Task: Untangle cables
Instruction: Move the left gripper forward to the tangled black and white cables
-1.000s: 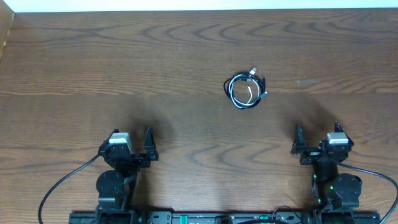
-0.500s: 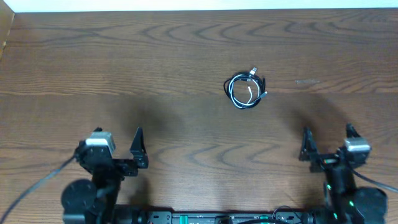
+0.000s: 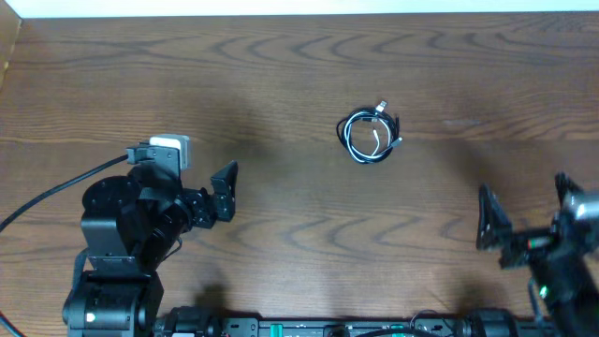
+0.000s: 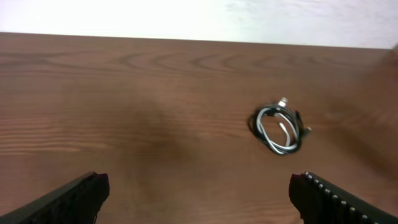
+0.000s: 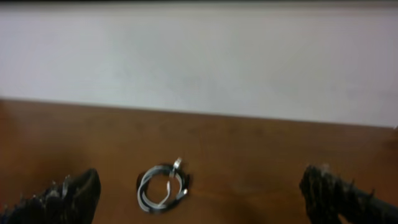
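The cables (image 3: 371,137) lie as one small coil on the wood table, black and white cords wound together with small plug ends sticking out. The left wrist view has the coil (image 4: 278,129) ahead and to the right. It lies ahead and left of centre in the right wrist view (image 5: 163,188). My left gripper (image 3: 225,192) is open, well to the left of the coil and nearer the front edge. Off to the front right, my right gripper (image 3: 529,211) is open too, far from the coil. Both hold nothing.
The brown wood table (image 3: 281,75) runs back to a pale wall (image 5: 199,56). A black lead (image 3: 47,201) trails from the left arm toward the left edge. The arm bases stand along the front edge.
The left arm has risen and swung forward, its gripper now pointing toward the back edge. The right arm has shifted right and up. Neither the coil nor the jaws' opening has changed.
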Motion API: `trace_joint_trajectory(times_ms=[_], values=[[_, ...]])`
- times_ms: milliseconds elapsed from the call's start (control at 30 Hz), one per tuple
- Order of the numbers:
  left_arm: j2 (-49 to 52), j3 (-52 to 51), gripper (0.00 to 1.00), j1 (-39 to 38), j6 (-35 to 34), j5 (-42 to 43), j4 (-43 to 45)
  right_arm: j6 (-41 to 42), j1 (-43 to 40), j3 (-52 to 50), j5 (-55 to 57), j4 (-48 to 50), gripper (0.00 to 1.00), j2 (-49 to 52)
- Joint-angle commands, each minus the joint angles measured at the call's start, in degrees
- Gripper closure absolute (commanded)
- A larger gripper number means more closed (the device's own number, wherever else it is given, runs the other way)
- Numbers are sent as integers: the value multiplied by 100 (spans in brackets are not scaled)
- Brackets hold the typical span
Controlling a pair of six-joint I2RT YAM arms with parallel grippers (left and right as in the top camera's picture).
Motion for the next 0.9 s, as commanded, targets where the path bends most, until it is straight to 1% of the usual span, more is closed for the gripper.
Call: trace_joint_trajectory(times_ms=[0, 200, 333, 400, 533, 633, 733, 800, 867], values=[[-59, 138, 2, 22, 79, 413, -4, -444, -24, 1119, -431, -444, 1, 1276], [-57, 138, 2, 22, 50, 483, -46, -704, -24, 3075, -1727, -1458, 1, 3423], [-57, 138, 2, 22, 52, 817, -227, -699, -22, 3978, -1891, -1978, 1, 4487], [-57, 136, 2, 24, 57, 813, -348, -693, -22, 4159, -1910, -2083, 1, 4833], [-35, 129, 2, 22, -52, 820, -431, -542, -24, 4157, -1906, -2138, 1, 5174], [-35, 129, 2, 22, -315, 817, -511, -544, -24, 4157, -1904, -2253, 1, 5318], [-35, 129, 2, 22, -358, 820, -643, -549, -24, 4155, -1882, -2426, 1, 5399], [-33, 129, 2, 22, -387, 817, -612, -549, -24, 4155, -1882, -2479, 1, 5423], [-15, 129, 2, 22, -577, 817, -555, -546, -24, 4155, -1884, -2514, 1, 5436]])
